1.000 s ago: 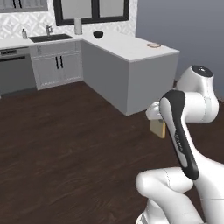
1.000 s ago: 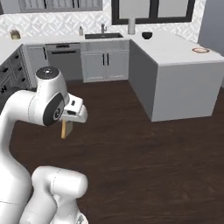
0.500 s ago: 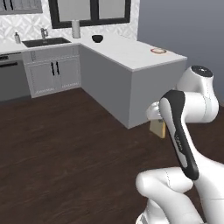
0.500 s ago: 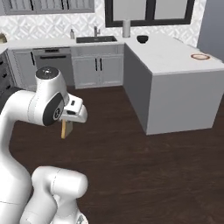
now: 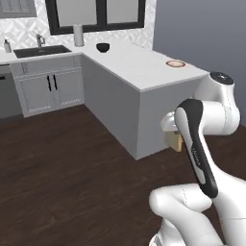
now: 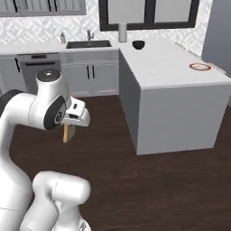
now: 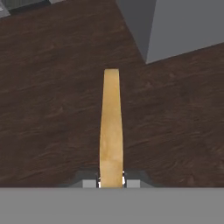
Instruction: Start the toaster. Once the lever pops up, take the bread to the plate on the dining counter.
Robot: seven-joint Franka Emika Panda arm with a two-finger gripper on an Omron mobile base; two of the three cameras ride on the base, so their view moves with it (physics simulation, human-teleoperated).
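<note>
My gripper [image 7: 110, 180] is shut on the bread [image 7: 110, 127], a thin golden-tan slice seen edge-on over the dark wood floor. The slice hangs below the hand in the left base view [image 5: 174, 141] and in the right base view [image 6: 68, 133]. The plate [image 5: 175, 63] with its reddish-brown rim sits near the end of the dining counter [image 5: 144, 67], also seen on the right [image 6: 200, 66]. The counter's grey corner [image 7: 175, 26] lies ahead of the held bread. The toaster is out of view.
A black bowl [image 5: 102, 47] and a paper-towel roll [image 5: 78, 35] stand at the counter's far end. Beyond are the sink [image 5: 41, 50], grey cabinets with black handles [image 5: 50, 86], and a dishwasher [image 6: 31, 67]. Open dark floor lies left of the island.
The whole scene has shifted in both base views: the base has driven closer to the island, which now looms larger. The arm still holds the bread in the same pose.
</note>
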